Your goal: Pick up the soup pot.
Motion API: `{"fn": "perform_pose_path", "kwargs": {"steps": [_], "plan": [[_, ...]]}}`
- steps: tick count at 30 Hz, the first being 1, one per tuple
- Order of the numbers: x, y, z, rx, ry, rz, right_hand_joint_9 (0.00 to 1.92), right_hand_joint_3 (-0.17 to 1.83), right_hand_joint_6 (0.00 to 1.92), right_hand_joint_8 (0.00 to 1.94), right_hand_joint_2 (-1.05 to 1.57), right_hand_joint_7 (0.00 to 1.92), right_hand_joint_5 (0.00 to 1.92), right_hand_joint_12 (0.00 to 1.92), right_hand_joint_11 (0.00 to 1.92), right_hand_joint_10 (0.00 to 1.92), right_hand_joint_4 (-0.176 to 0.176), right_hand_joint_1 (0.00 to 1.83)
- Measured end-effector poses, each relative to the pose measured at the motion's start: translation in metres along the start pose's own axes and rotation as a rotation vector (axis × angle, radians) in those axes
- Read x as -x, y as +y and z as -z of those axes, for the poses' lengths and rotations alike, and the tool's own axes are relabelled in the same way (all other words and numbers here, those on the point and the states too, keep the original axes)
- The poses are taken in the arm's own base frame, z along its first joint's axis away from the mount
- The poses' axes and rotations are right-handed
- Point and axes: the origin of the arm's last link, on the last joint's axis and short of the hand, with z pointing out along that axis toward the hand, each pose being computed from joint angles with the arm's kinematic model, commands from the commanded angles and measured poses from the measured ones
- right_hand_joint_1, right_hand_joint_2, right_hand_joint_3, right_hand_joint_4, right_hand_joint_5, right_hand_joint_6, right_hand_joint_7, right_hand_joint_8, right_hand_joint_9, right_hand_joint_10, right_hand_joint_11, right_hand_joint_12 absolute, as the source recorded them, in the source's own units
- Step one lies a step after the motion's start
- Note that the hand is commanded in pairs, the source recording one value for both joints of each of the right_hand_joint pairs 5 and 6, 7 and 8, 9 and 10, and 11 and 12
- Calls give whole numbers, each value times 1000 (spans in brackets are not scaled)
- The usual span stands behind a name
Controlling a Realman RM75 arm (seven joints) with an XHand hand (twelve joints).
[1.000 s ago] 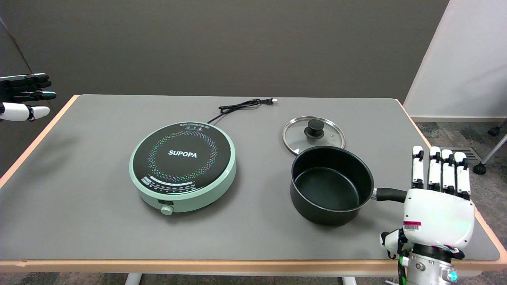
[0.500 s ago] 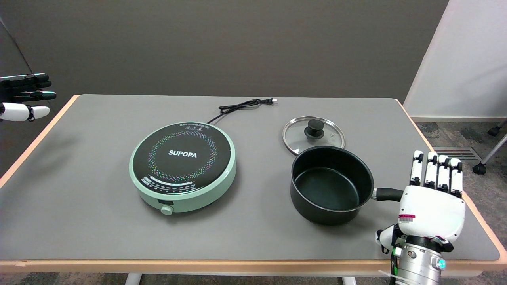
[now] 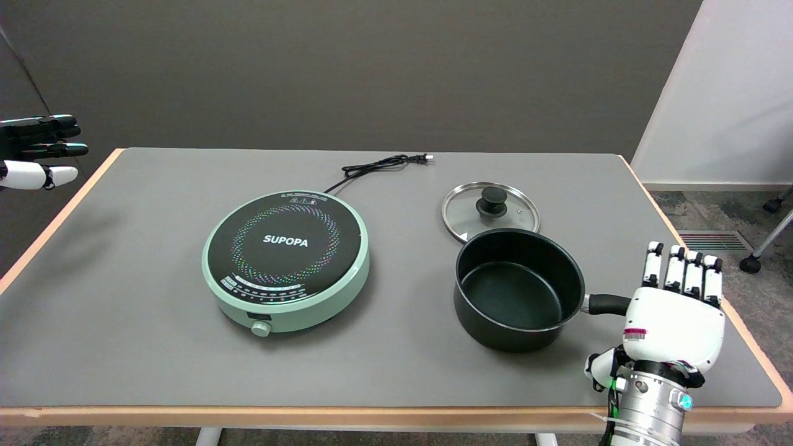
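The soup pot [image 3: 517, 288] is black and empty, standing on the grey table right of centre. Its black handle [image 3: 607, 303] points right, and the outer end is hidden behind my right hand [image 3: 675, 316]. That hand hovers over the handle's end near the table's front right corner, back toward the camera, fingers [image 3: 681, 272] stretched out side by side and pointing away. It holds nothing. Whether the palm touches the handle cannot be told.
A glass lid [image 3: 490, 210] with a black knob lies just behind the pot. A mint-green induction cooker [image 3: 286, 260] sits left of centre, its black cord [image 3: 378, 167] trailing to the back. The idle left hand [image 3: 37, 152] hangs at the upper left.
My right hand has sunk lower and drifted slightly left over the pot handle's end, its fingers tipping further forward. The pot, lid and cooker have not moved.
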Motion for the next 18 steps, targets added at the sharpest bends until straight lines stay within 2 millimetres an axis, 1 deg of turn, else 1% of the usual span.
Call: {"fn": "perform_pose_path", "kwargs": {"steps": [14,15,16,18], "plan": [[6,0,-14,28,-42,-7,260,1232,260,260,-407,260,260,260,260,260,33,1104],[7,0,-15,31,-46,-6,253,1232,253,253,-405,253,253,253,253,253,160,1099],[8,0,-16,32,-49,-6,243,1233,243,243,-406,243,243,243,243,243,176,1098],[9,1,-19,37,-54,-4,229,1257,229,229,-417,229,229,229,229,229,176,1101]]}}
